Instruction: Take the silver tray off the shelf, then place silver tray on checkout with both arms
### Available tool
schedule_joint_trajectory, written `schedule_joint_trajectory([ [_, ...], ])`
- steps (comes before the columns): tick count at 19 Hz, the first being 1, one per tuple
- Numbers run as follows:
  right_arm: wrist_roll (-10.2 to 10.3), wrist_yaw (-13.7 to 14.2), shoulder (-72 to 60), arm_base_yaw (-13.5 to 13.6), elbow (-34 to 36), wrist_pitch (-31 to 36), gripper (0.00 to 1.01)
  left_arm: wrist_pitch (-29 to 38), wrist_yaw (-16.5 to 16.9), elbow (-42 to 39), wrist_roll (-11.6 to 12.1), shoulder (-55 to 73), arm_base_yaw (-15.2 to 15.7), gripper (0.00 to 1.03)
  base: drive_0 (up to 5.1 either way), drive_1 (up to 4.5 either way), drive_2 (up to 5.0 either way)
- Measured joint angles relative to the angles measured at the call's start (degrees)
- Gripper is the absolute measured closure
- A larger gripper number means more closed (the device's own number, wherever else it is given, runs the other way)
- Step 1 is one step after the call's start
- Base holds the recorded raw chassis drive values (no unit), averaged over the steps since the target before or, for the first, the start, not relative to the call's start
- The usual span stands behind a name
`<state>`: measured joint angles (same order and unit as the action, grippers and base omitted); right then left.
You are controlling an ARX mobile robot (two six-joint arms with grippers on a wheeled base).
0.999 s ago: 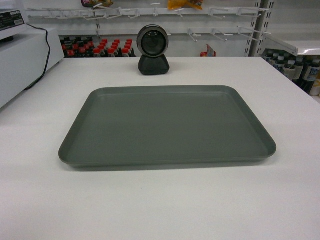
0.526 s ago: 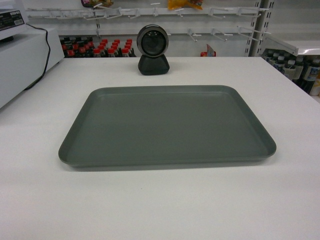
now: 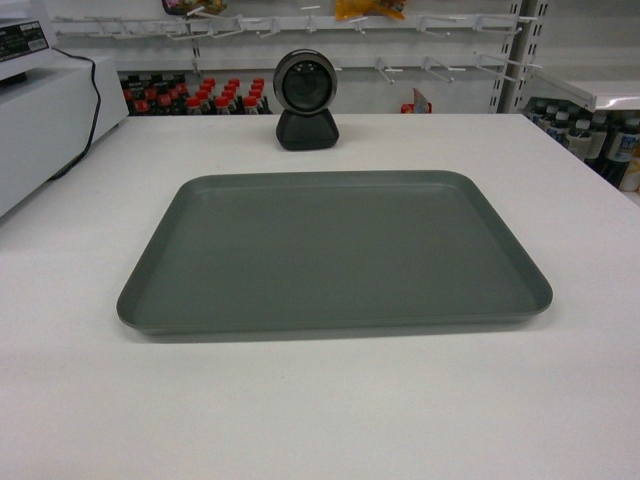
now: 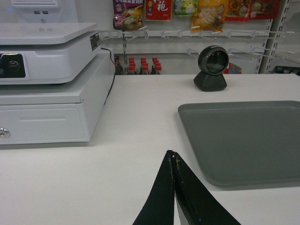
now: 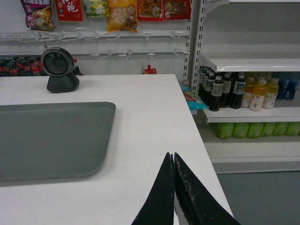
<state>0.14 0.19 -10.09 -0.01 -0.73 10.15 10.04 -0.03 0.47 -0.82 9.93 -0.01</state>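
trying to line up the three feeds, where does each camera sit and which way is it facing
Head: on the robot, looking forward and slanting down across the checkout at the silver tray; no arm or gripper shows.
Left wrist: low over the counter left of the tray, facing forward; sees the cash register, the tray's left part, and the shut left gripper.
Right wrist: low right of the tray, facing forward; sees the tray's right end, shelves of bottles, and the shut right gripper.
Shared: all three show the tray and the scanner camera.
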Motion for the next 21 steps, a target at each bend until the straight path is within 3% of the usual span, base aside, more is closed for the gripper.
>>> schedule_joint_trajectory([
  [2,-0.02,-0.07,7.65,0.00,0.00,-10.56,0.99,-10.75,-0.02,0.02,0.00,-7.65,0.00,1.01,0.0,0.00,0.0],
  [12,0.00,-0.20,9.86,0.00,0.00,-10.34,0.99,-10.25,0.02,0.02,0.02,-9.35,0.00,1.01,0.0,0.00,0.0],
  [13,-0.04,-0.20,9.86,0.00,0.00,-10.36,0.96,-10.23,0.02,0.02,0.02,-9.35,0.00,0.99,0.0,0.00,0.0],
  [16,-0.04,-0.20,9.86,0.00,0.00,-10.36,0.65,-10.23,0.02,0.02,0.02,-9.35,0.00,0.68,0.0,0.00,0.0],
  [21,-0.04,-0.20,9.86,0.00,0.00,-10.36,0.23,-10.23,0.02,0.02,0.02,-9.35,0.00,0.28,0.0,0.00,0.0],
])
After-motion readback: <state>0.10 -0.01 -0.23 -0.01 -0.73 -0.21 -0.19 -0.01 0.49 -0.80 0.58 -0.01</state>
